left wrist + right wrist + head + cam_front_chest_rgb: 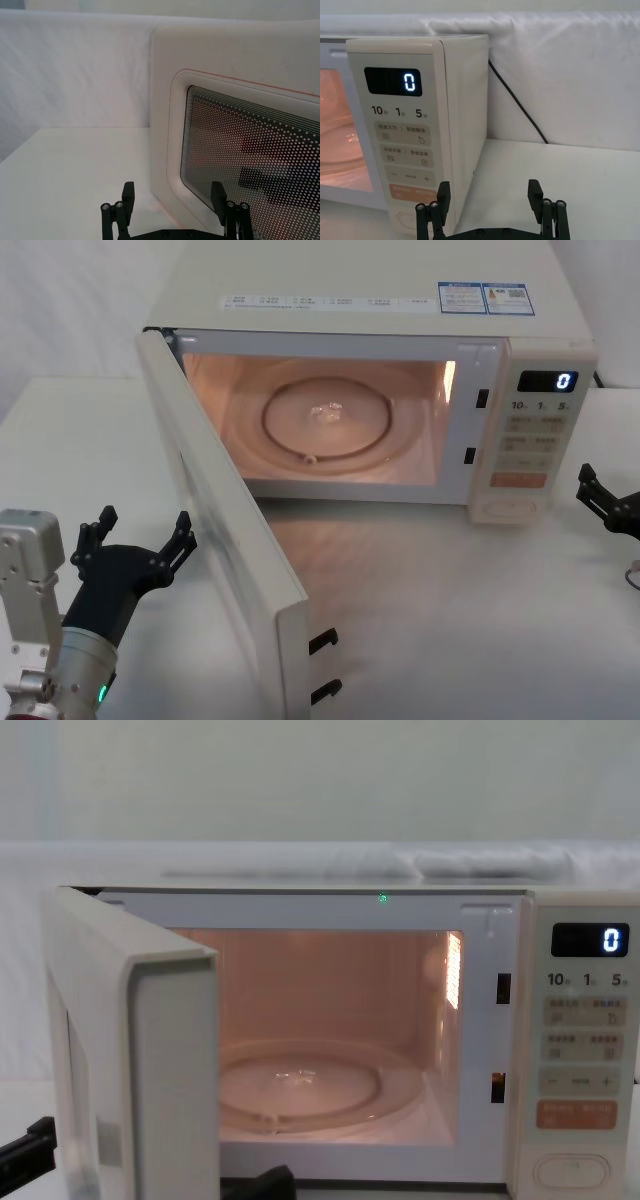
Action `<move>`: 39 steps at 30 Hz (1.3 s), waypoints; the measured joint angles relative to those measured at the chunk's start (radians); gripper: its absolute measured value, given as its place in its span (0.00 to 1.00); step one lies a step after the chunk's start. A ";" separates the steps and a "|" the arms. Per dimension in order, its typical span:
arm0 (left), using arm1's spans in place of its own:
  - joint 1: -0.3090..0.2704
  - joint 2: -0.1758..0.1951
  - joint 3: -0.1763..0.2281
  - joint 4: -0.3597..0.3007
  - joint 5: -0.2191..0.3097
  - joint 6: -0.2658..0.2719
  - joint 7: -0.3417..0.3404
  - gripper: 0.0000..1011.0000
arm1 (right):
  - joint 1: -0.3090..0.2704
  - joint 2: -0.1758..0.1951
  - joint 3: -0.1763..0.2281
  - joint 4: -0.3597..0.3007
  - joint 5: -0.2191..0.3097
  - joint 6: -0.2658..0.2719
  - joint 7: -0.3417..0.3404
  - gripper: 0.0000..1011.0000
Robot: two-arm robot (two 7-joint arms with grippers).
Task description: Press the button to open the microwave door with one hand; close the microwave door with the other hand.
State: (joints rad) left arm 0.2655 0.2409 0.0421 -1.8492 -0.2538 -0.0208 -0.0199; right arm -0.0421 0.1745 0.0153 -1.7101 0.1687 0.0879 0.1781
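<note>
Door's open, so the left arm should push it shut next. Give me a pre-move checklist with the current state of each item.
1. The microwave door swung wide open: ok.
2. Left gripper outside the door, fingers open, facing its window: ok.
3. Left gripper touching the door: not ok, a gap remains.
4. Right gripper off the button, to the microwave's right: ok.
5. Cavity free of anything but the glass turntable: ok.

A cream microwave (400, 330) sits on a white table (450, 620), its door (215, 540) swung wide open toward the left. The lit cavity shows a glass turntable (325, 420). The left gripper (140, 535), fingers spread, hovers just outside the door. The right gripper (605, 502) waits near the pill-shaped button (511, 508).
</note>
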 joint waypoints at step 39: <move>0.000 0.000 0.000 0.000 0.000 0.000 0.000 0.58 | 0.000 0.000 0.000 0.000 0.000 0.000 0.000 0.99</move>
State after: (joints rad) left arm 0.2655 0.2410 0.0421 -1.8492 -0.2538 -0.0208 -0.0199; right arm -0.0421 0.1745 0.0154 -1.7101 0.1687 0.0879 0.1780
